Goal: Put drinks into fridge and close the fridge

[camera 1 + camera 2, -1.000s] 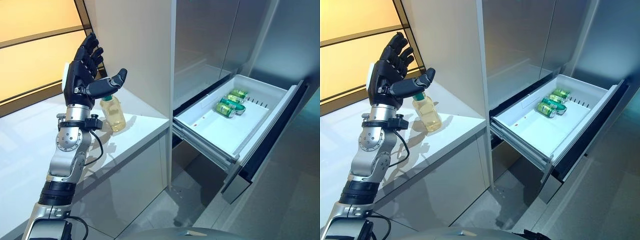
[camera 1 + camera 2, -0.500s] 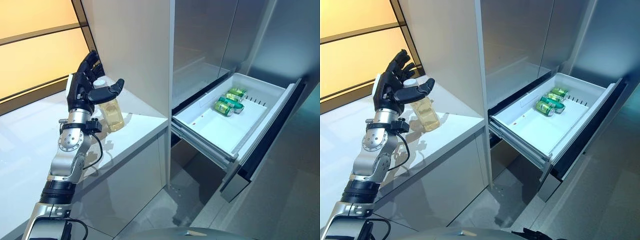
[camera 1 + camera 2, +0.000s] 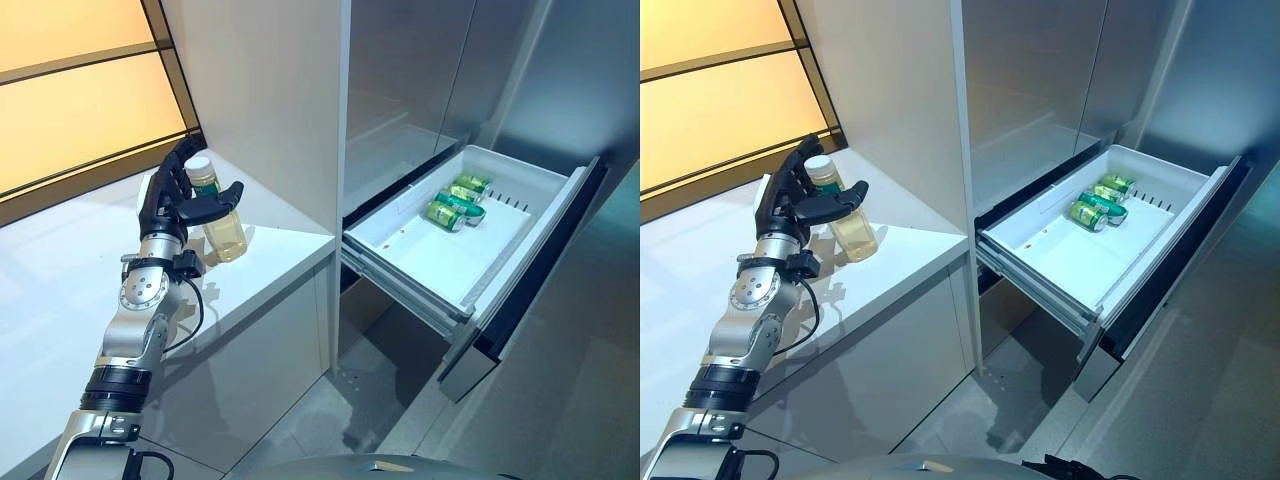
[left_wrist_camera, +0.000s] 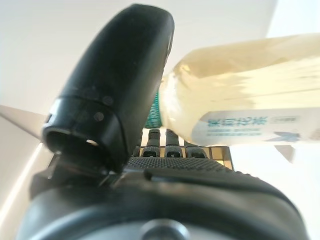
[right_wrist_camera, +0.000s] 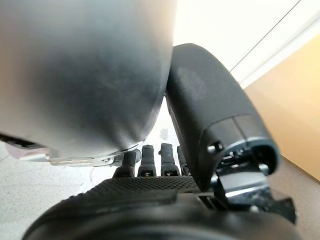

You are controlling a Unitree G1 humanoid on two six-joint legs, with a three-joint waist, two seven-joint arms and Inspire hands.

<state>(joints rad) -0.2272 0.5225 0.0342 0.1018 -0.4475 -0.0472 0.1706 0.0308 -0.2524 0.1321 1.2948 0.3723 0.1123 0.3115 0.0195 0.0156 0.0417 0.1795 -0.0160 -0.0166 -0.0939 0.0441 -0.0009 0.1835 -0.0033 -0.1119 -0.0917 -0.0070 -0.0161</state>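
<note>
A clear bottle (image 3: 224, 228) of pale yellow drink with a white cap stands upright on the white counter (image 3: 60, 290), near the tall cabinet side. My left hand (image 3: 163, 203) is open around it, with straight fingers behind the bottle and the thumb (image 4: 115, 75) across its front; the bottle (image 4: 240, 95) shows right beside the thumb. The fridge drawer (image 3: 440, 262) is pulled out at the right, and four green cans (image 3: 452, 204) lie at its far end. My right hand (image 5: 150, 200) shows only in its own wrist view and at the bottom edge of the right eye view, fingers relaxed and holding nothing.
The drawer's dark front panel (image 3: 520, 290) juts out over the grey floor (image 3: 330, 410). A tall white cabinet wall (image 3: 270, 100) rises just right of the bottle. An orange-lit window (image 3: 70, 90) lies behind the counter.
My left hand has come down from above the bottle and closed in around it; the thumb now lies across the bottle's front. The bottle and the drawer have not moved.
</note>
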